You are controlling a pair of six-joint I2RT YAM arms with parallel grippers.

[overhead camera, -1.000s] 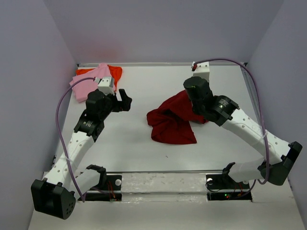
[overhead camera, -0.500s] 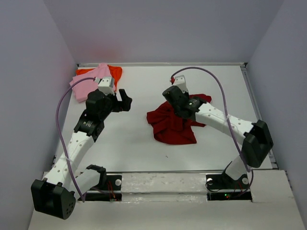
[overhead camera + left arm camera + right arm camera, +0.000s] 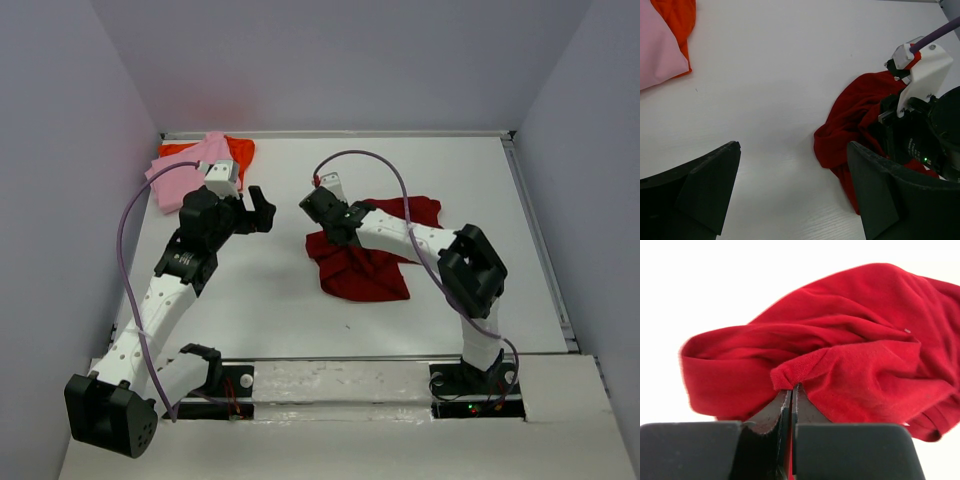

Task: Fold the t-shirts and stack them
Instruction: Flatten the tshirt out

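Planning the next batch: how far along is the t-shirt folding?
Looks done: the pink t-shirt lies on the orange t-shirt in the far left corner. In hand: the right gripper pinches a fold of the crumpled dark red t-shirt; the left gripper hangs open, empty. Left: folding that one and stacking it.

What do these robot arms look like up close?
The left arm and right arm have white links dotted with small holes and chunky black joints. A purple cable loops along each. The left gripper and right gripper are black, with a white bracket behind.
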